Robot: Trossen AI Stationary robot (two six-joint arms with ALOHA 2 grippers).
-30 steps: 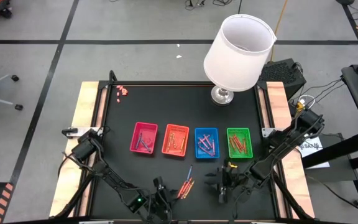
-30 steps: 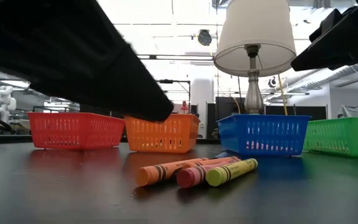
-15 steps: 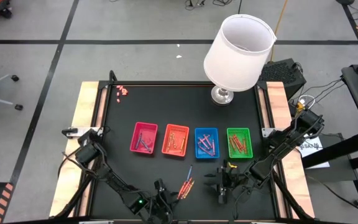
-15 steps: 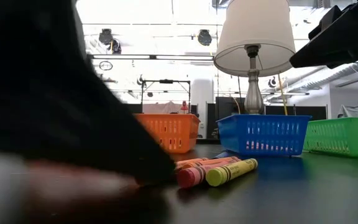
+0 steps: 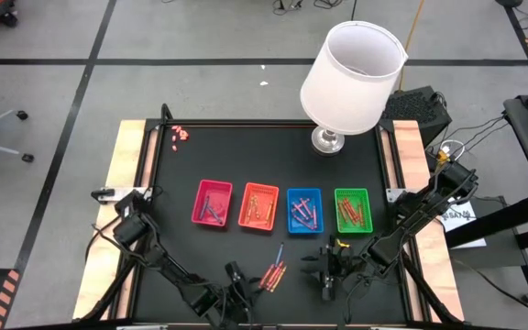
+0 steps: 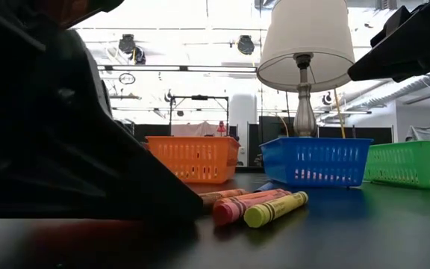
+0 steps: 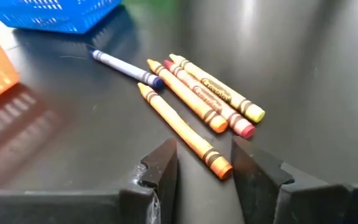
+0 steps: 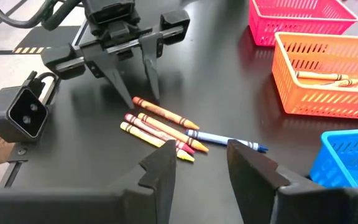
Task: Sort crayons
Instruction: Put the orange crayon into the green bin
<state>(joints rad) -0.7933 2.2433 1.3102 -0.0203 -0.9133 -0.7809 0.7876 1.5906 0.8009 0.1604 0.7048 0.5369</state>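
Four loose crayons and a blue crayon lie on the black counter, in front of the orange tray and the blue tray. The nearest one to the left hand is an orange crayon. Its blunt end lies just between the two fingertips, and its long axis runs away from the hand, toward the trays, a little oblique to the gap. The jaws stand open, one finger on each side of this end, and they grip nothing yet, as far as I can see.

The other three crayons (orange, red and yellow) lie side by side just beside it, almost parallel and close together. The blue crayon is apart, nearer to the blue tray.

The left hand is clearly the nearer one. The right hand waits on the other side of the group, also open and empty, with its fingers pointing toward the crayons.

I judge that closing will work only if the fingers catch the orange crayon alone, because the neighbour is near on one side. On the other side the counter is bare. The pink tray and green tray stand at the two ends of the row, and the counter's front edge is close behind the left hand.
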